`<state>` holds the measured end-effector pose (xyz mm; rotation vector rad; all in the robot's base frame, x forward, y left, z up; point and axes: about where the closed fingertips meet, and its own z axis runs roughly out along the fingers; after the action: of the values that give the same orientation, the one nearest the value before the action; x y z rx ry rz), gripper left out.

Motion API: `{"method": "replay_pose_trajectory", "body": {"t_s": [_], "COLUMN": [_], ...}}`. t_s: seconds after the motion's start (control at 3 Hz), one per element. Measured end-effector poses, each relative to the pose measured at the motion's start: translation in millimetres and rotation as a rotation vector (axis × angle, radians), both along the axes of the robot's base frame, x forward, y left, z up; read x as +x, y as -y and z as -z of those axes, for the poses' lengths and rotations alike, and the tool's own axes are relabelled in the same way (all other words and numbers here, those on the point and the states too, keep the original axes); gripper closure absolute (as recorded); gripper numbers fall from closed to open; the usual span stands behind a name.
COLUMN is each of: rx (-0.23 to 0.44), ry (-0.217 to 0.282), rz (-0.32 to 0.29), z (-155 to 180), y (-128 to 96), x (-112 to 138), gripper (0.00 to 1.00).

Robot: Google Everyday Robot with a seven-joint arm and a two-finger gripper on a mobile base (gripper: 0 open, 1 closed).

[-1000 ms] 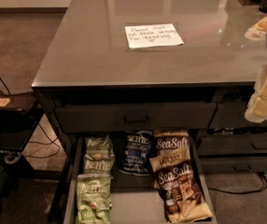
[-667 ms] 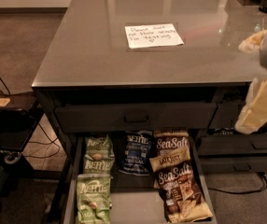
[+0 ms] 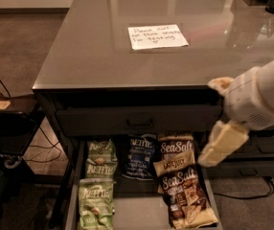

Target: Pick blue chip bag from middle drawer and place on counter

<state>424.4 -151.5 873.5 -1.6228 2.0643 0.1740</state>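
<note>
1. Jaws. My arm (image 3: 266, 90) enters from the right edge of the camera view. The jaws sit at the front right corner of the table (image 3: 103, 56). They stand wide and hold nothing. One of the fingers (image 3: 223, 143) angles down and to the left, over the right side of the open middle drawer (image 3: 137, 213). The other shows as a short cream tip at the table's front edge.

2. Task item. The blue chip bag (image 3: 141, 157) lies in the middle drawer, in the back row at the centre, lettering up. The jaws do not touch it.

3. Drawer contents.
- Left of the blue chip bag: two green Kettle bags, one at the back (image 3: 101, 159) and one at the front (image 3: 95, 204).
- Right of it: tan-and-brown Sea Salt bags, one at the back (image 3: 175, 150) and one at the front (image 3: 187, 195), overlapping. They lie between the blue chip bag and my lower finger.

4. Table. The glossy grey top carries a white handwritten note (image 3: 157, 36) near its centre. Below the top, the upper drawer front (image 3: 139, 121) with its slim handle is closed.
</note>
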Motion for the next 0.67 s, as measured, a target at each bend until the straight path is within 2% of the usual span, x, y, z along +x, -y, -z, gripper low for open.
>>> {"method": "replay_pose_trajectory", "body": {"t_s": [0.33, 0.67], "rx": [0.056, 0.058], "ry": [0.009, 0.049], "rz": [-0.020, -0.001], "z": [51.7, 51.0], "y": [-36.3, -37.3], "x": [4.1, 13.1], "gripper": [0.00, 0.00]}}
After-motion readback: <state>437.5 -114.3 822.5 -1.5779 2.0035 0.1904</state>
